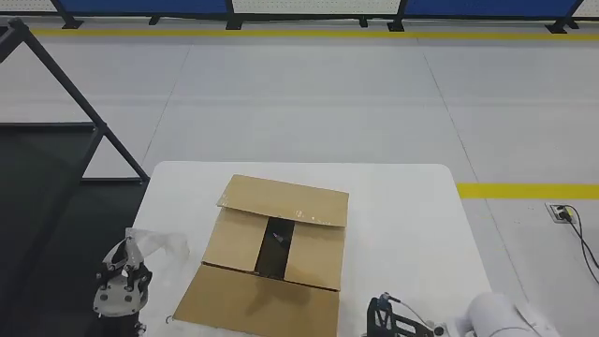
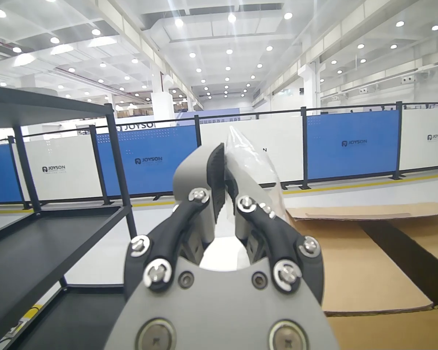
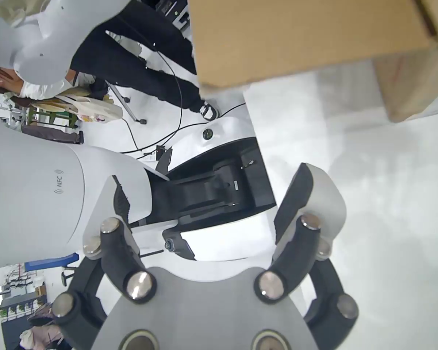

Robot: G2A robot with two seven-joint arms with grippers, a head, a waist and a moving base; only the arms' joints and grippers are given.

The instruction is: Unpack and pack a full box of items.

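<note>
My left gripper (image 2: 224, 163) is clenched on a clear bag (image 2: 250, 162) at the left edge of the table (image 1: 402, 215), near the box (image 1: 281, 204) — flaps spread, a dark gap down its middle, sitting mid-table. The bag sticks up past the fingertips. My right gripper (image 3: 210, 183) hangs released, jaws wide and holding nothing, over the table's near edge — near the box's right corner.

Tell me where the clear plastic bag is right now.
In the top view, the clear plastic bag is at the white table's left edge, just left of the cardboard box, held by the left gripper, jaws shut on it.
</note>
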